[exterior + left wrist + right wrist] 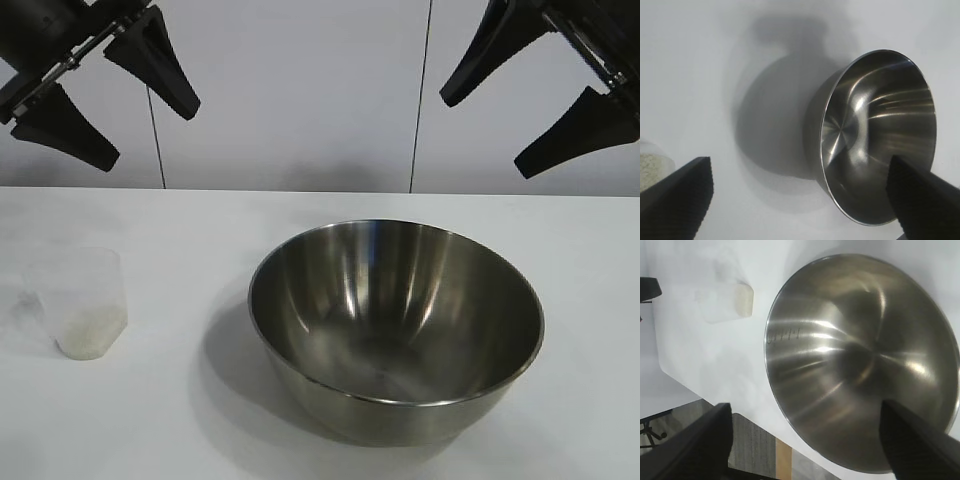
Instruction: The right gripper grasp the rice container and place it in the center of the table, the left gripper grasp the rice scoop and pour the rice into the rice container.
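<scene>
The rice container point(395, 330), a large shiny steel bowl, stands empty on the white table point(150, 420), a little right of the middle. The rice scoop point(88, 305), a small translucent cup, stands upright at the table's left with rice point(92, 325) in its bottom. My left gripper point(150, 138) hangs open high above the scoop, holding nothing. My right gripper point(483, 135) hangs open high at the right, above and behind the bowl. The left wrist view shows the bowl point(880, 135) and a corner of the rice point(652, 167). The right wrist view shows the bowl point(860, 360) and scoop point(730, 300).
A pale panelled wall point(300, 90) rises behind the table's far edge. In the right wrist view the table's edge point(715, 390) drops to a grey floor point(755, 450), where a chair base point(650, 432) stands.
</scene>
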